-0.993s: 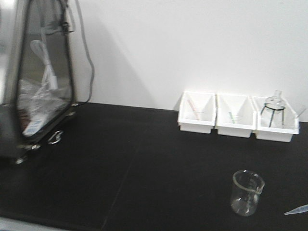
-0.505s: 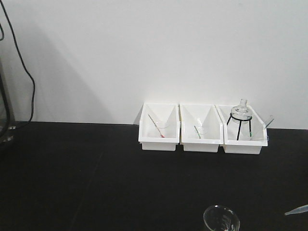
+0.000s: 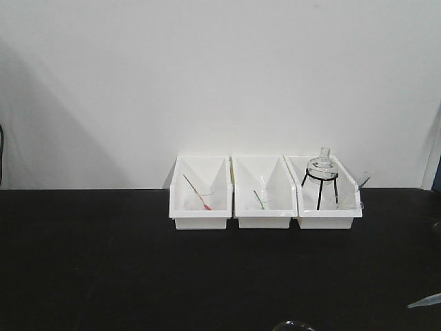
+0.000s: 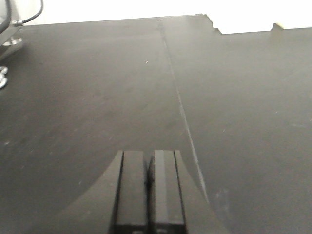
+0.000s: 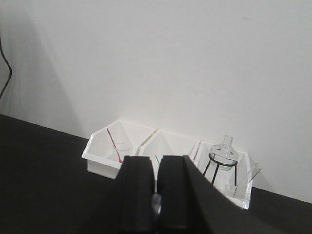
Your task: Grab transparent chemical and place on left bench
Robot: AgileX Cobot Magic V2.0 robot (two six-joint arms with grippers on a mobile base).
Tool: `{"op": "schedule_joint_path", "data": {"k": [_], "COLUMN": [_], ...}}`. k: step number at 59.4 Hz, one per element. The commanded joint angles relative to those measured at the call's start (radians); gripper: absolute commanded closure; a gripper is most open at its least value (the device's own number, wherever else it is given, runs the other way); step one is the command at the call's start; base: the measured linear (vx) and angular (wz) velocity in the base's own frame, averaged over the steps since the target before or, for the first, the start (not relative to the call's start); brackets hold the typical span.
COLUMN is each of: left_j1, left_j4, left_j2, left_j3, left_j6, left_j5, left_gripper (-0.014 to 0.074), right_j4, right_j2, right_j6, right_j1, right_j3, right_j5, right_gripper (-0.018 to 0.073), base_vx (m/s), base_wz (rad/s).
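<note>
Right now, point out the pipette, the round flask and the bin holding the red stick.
pipette [image 3: 425,300]: front-facing view, on its slim stem at the right edge.
round flask [image 3: 321,164]: front-facing view, on its glass bulb.
bin with the red stick [image 3: 200,222]: front-facing view, on its front wall.

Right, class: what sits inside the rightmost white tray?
A round glass flask on a black wire stand, plus a clear tube leaning right; the tray's front wall hides its floor.

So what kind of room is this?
Most likely a science lab: a round clear glass flask on a black wire stand, three white plastic bins, and a slim translucent plastic dropper held in the right gripper above the matte black bench top.
</note>
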Motion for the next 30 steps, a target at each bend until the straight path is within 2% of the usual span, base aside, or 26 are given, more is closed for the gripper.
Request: {"op": "schedule_joint_path", "data": {"k": [1,30], "left_j1": [-0.002,-0.002], "left_j4": [-0.001,-0.001], "left_j2": [-0.019,-0.019], "left_j3": [0.016,0.016], "left_j6": [-0.008,-0.008], "left_j5": [-0.078,-0.078], "left_gripper": [0.06,0.06], "right_j4": [0.02,0.042], "right_j2": [0.003,0.005], "right_j6": [-0.002,0.015], "right_j1": [-0.005,-0.005], "right_j3": [-0.029,-0.032], "right_j5": [-0.006,-0.044], "right_gripper": [0.0564,0.0564], "base_vx": [0.05,0.01], "base_wz": [-0.08,-0.01]}}
